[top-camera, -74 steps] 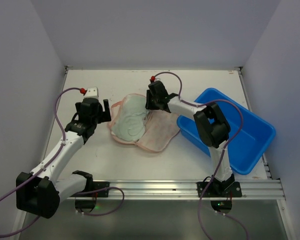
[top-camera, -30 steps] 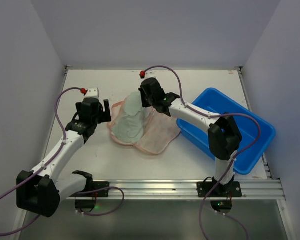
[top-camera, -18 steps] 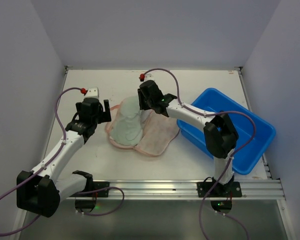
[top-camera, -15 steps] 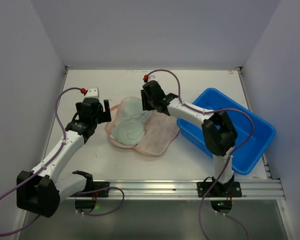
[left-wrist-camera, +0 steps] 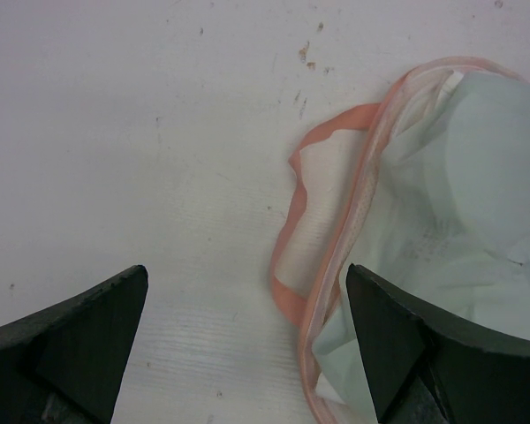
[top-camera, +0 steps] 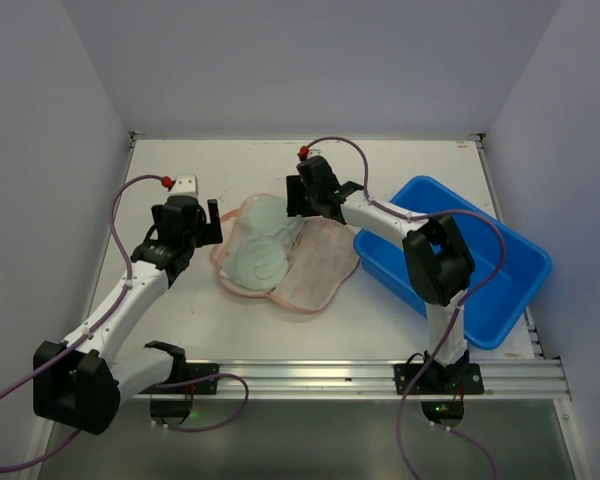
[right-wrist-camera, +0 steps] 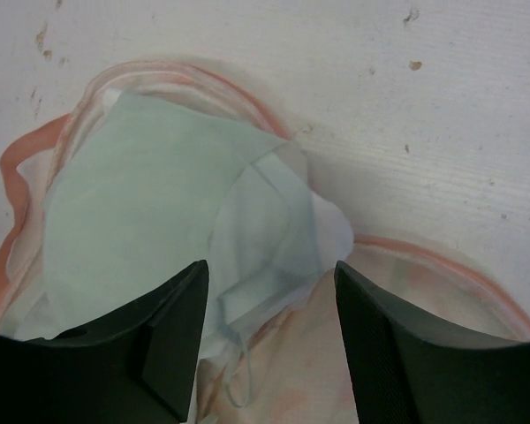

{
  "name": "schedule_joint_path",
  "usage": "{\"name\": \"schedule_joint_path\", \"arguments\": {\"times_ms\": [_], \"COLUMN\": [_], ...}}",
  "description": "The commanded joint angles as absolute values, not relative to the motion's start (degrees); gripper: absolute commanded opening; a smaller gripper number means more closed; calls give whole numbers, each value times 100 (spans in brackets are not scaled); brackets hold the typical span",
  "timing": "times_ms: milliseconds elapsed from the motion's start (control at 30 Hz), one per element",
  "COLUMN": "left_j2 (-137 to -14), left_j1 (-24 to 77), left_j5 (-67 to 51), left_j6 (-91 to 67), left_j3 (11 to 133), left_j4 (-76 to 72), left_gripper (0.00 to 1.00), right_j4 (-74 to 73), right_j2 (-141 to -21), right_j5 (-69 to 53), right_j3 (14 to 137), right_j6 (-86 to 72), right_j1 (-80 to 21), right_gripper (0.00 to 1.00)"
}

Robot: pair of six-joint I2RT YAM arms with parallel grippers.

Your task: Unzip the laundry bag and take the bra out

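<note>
Right gripper: jaws spread wide, nothing between them. I have it poised over the far end of the bra, not touching, as far as the wrist view shows. A folded corner of white fabric lies directly under the gap.

Left gripper: jaws also wide and empty. It hangs over bare table just left of the laundry bag. An orange loop of the bag's edge lies below the gap, and the bra shows only at the right margin of that view.

The bag lies flat and open, so I judge the unzipping done. One lobe is to the left with the bra spread on it. The other lobe, the pink lining, is to the right and bare.

Deciding relation: the bra is below the right jaws and extends from them toward the near left. Its long axis runs roughly far to near, slightly slanted. The right arm is therefore the nearer one, being already above the fabric. The left would have to cross the bag's rim first.

I judge the next move to be a straight descent of the right jaws onto the raised fold. They should close on cloth alone, without catching the mesh beneath.

The blue tub stands close against the bag at the right.
</note>
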State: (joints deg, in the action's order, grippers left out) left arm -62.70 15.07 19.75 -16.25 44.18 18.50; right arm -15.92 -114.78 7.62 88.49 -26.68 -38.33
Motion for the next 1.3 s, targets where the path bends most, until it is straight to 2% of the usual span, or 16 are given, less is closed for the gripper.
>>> {"name": "schedule_joint_path", "arguments": {"times_ms": [0,433,1067,1100,1167,1267], "left_j2": [-6293,-6328,-6337,-6337,-6337,-6328], "left_j1": [1468,1468,1468,1468,1468,1468], "left_j5": [2065,2074,2048,2048,2048,2057], "left_j6": [-1521,-1521,-1521,-1521,-1521,-1521], "left_j3": [4465,4456,4465,4456,4465,4465], "left_j4": [1679,1688,1688,1696,1696,1705], "left_gripper": [98,98,98,98,98,98], "right_j4": [-1415,-1099,-1169,-1152,-1151,-1134], "right_j2": [-11601,-11953,-12305,-12296,-12287,-12121], "right_j5": [414,26,-483,-483,-457,-413], "right_j3": [9052,9255,9422,9413,9404,9352], "right_j6": [-2682,-2241,-2180,-2171,-2171,-2145], "right_j1": [-3533,-3507,-3516,-3516,-3516,-3524], "right_gripper": [61,51,42,41,32,12]}}
